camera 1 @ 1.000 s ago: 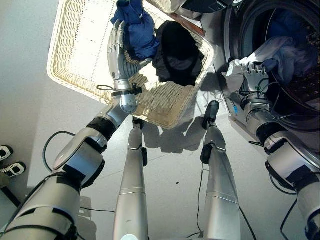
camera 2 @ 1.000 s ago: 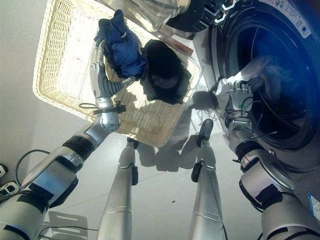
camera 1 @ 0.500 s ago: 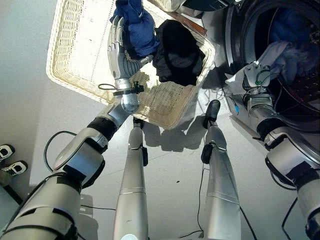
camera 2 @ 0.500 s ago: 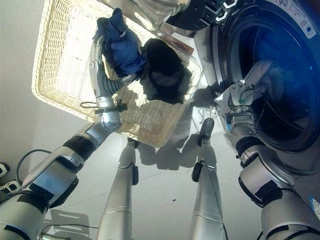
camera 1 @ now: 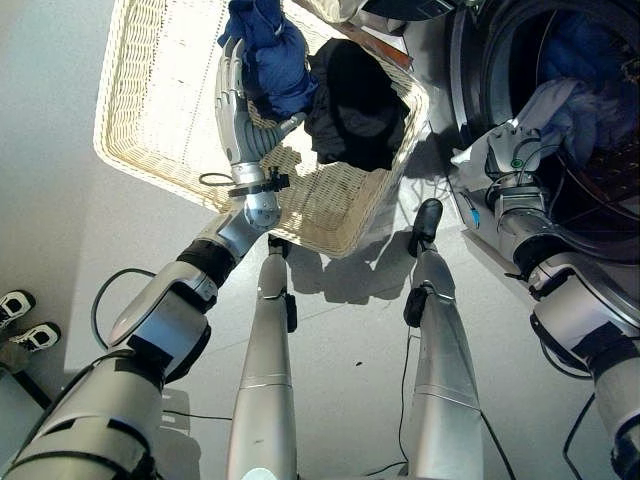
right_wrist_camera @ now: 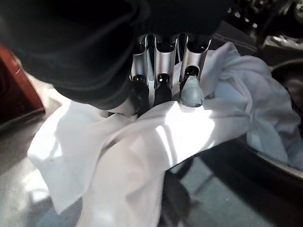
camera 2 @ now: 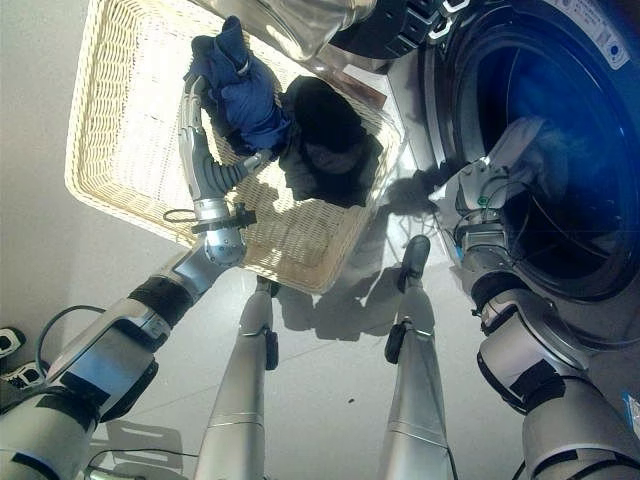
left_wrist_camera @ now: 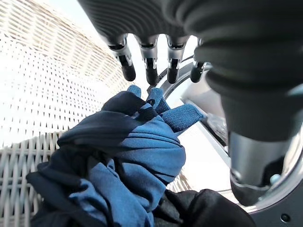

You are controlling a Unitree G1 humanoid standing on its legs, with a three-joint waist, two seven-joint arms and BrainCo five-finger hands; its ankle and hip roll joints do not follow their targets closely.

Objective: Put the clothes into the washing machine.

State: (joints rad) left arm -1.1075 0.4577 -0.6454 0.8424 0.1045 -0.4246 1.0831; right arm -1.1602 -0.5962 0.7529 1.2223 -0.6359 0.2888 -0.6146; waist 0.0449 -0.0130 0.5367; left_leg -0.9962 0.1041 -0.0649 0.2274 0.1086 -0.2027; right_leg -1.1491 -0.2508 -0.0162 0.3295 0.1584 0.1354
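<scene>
My right hand (right_wrist_camera: pixel 161 71), fingers curled into the crumpled white cloth garment (right_wrist_camera: pixel 142 142), has just closed on it at the washing machine's round drum opening (camera 2: pixel 540 150), while my left hand (camera 1: pixel 238 110) stays open over the bunched blue cloth garment (camera 1: pixel 268 50) above the pale wicker laundry basket (camera 1: pixel 150 110).

The pale grey floor (camera 1: pixel 350 330) carries a cream wicker basket (camera 1: pixel 150 110) at the far left; a washing machine (camera 2: pixel 560 150) stands on it at the far right, just beside the basket; a pair of shoes (camera 1: pixel 20 320) at the near left edge.
</scene>
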